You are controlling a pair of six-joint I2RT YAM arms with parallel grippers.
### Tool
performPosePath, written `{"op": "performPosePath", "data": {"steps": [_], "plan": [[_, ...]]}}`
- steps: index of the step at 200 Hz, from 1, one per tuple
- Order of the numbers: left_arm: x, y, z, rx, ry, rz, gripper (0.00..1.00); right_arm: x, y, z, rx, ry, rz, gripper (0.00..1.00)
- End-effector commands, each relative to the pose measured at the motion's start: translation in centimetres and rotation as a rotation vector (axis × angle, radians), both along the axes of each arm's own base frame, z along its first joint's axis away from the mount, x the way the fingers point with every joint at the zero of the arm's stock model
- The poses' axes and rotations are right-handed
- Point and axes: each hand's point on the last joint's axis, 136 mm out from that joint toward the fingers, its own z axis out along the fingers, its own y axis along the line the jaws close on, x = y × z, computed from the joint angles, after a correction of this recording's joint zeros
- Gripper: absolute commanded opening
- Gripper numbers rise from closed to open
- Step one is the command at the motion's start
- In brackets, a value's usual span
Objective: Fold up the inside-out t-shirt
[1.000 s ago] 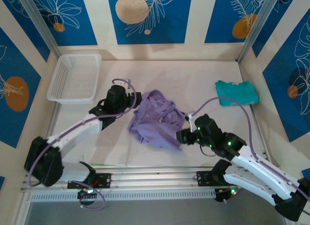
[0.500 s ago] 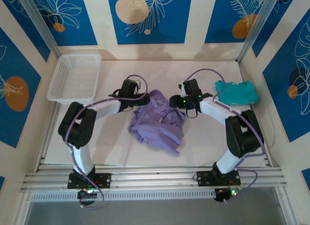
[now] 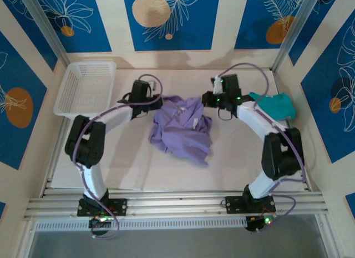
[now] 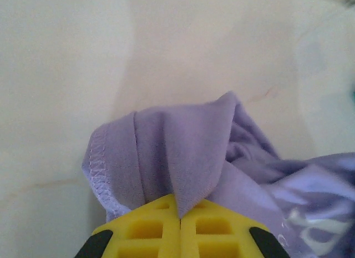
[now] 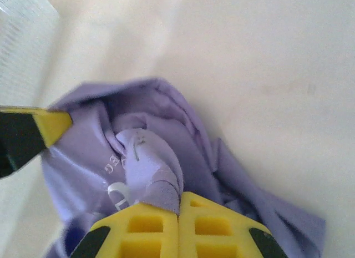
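Lavender t-shirt (image 3: 180, 127) lies crumpled mid-table (image 3: 127, 163). Its long axis runs roughly 11 to 5 o'clock, with the far edge strung between both grippers and a loose tail toward 5.

Left gripper (image 3: 156, 104): yellow jaws clamped together on a stitched hem fold (image 4: 183, 152), as seen from the left wrist (image 4: 179, 213).

Right gripper (image 3: 209, 100): jaws closed (image 5: 178, 205) on a bunched ridge of cloth (image 5: 155, 136). White lettering and a small loop lie beside it, too blurred to read.

White plastic basket (image 3: 83, 112) sits at 10 o'clock from the shirt, well apart. Teal garment (image 3: 274, 105) sits at 2 o'clock, partly covered by the right arm.

Sleeves and neckline cannot be made out in the folds.
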Motion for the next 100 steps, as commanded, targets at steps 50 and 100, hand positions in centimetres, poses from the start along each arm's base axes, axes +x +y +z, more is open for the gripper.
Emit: {"op": "performPosePath", "data": {"steps": [50, 100], "plan": [[-5.9, 4.2, 29.5, -0.156, -0.642, 0.030, 0.00, -6.7, -1.6, 24.2, 0.117, -0.582, 0.159, 0.00], [-8.1, 6.3, 23.4, -0.112, -0.586, 0.093, 0.00, -15.0, 0.1, 21.6, 0.205, -0.637, 0.308, 0.00]]}}
